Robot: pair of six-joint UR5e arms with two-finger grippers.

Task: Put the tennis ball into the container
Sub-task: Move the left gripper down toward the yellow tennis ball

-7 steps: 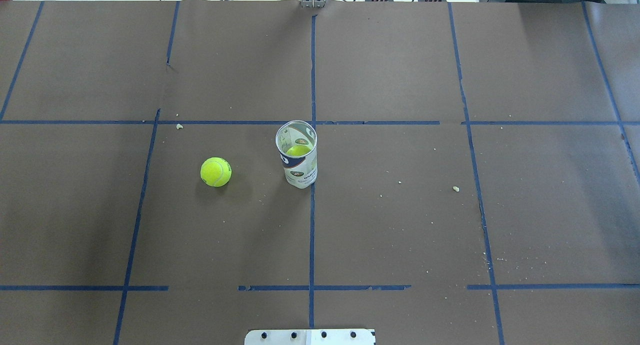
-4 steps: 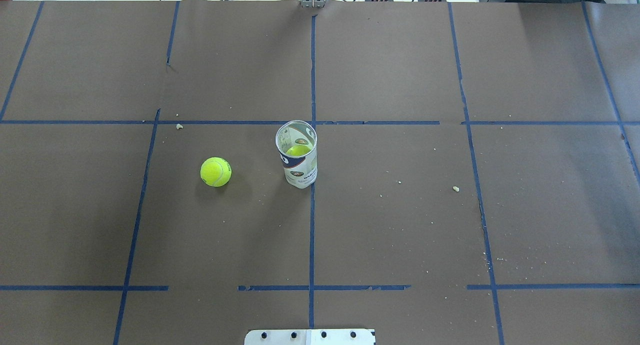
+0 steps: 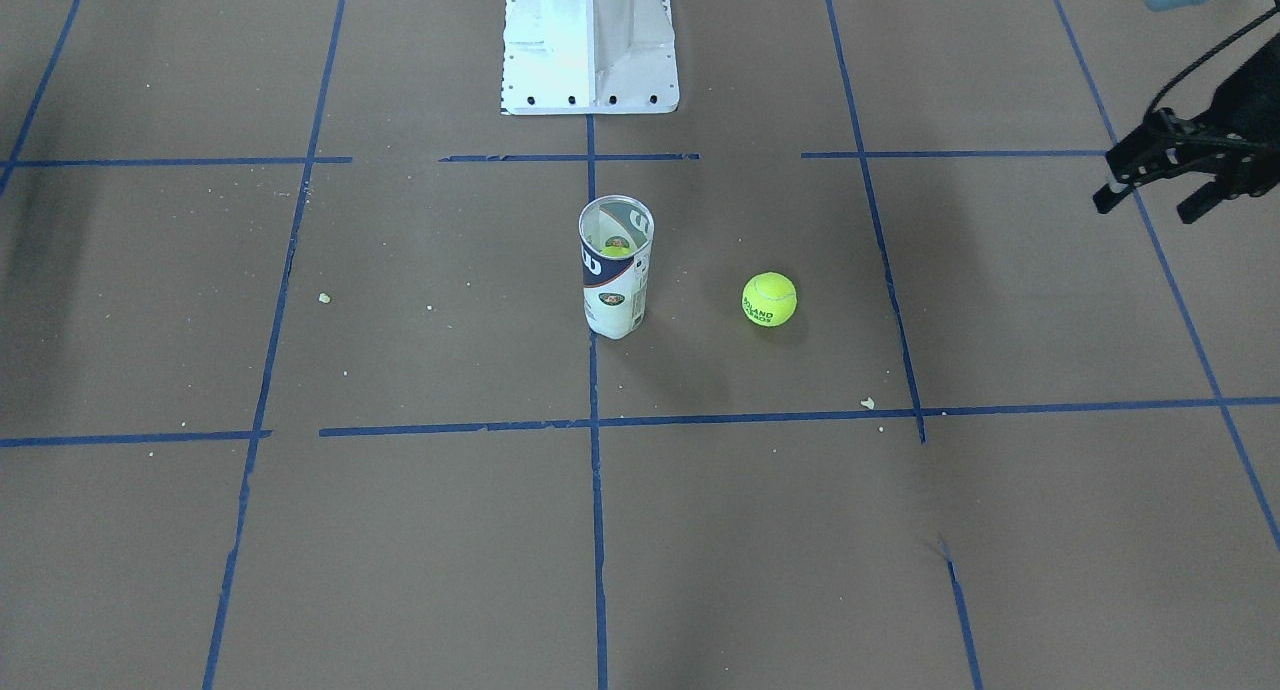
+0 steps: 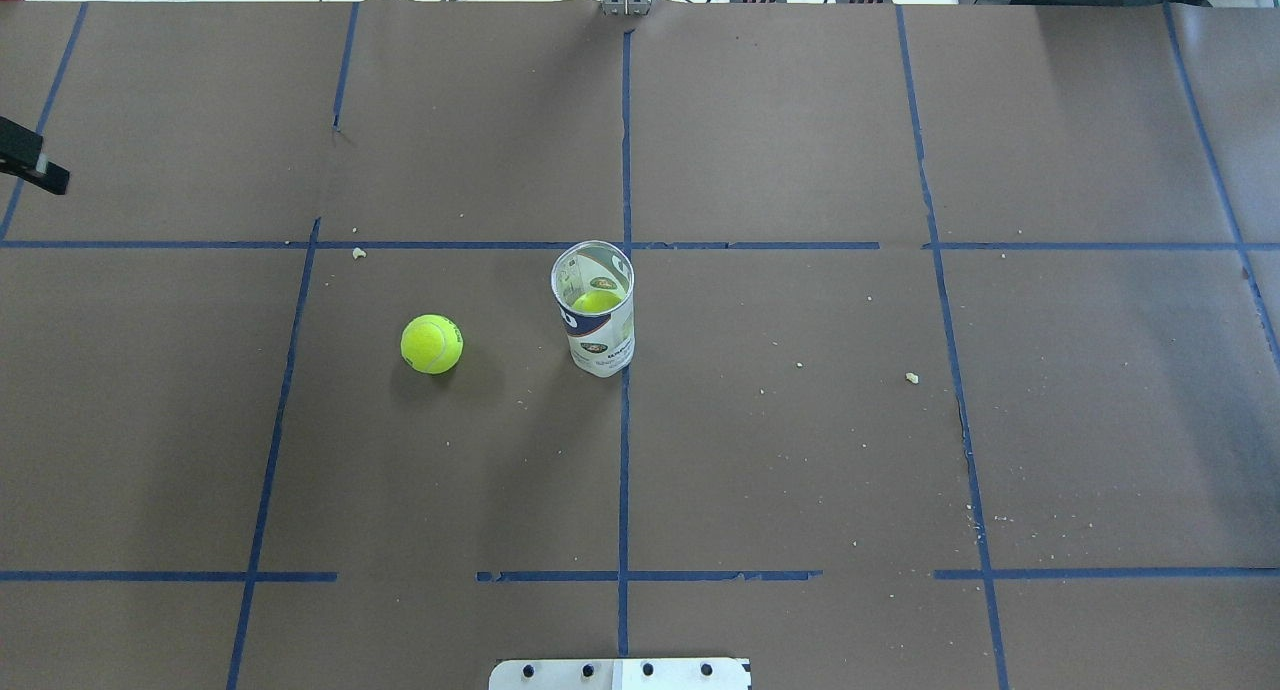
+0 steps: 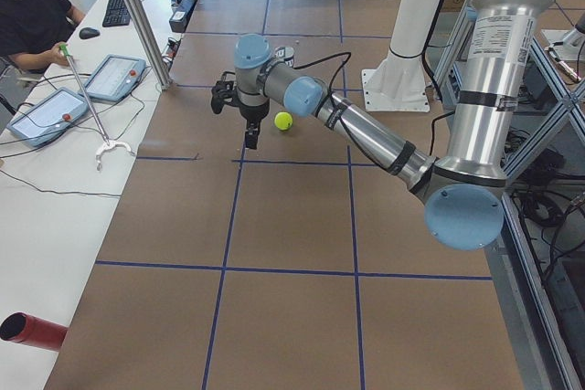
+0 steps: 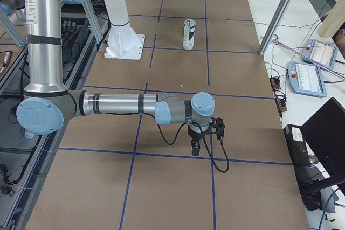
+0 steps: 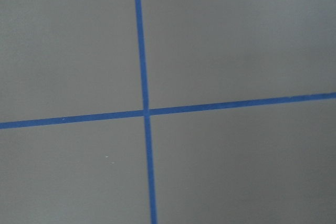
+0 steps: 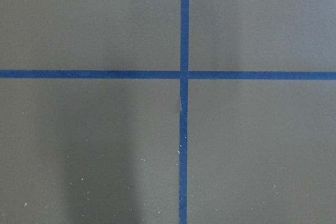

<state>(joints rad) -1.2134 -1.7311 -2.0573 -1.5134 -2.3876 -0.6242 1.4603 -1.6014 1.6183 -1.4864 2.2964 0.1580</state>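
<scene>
The tennis ball point(image 4: 431, 343) rests on the worktop point(image 4: 800, 470), near the container point(image 4: 597, 315) but not touching it. The container stands upright with a second yellow-green ball point(image 4: 597, 300) inside. The left claw point(image 3: 1140, 208) hangs with its fingers spread and empty, well apart from the tennis ball. The right claw point(image 6: 204, 136) is over bare worktop. It is open.

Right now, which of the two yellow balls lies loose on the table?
The lettered tennis ball beside the container; the other ball sits inside it.
</scene>
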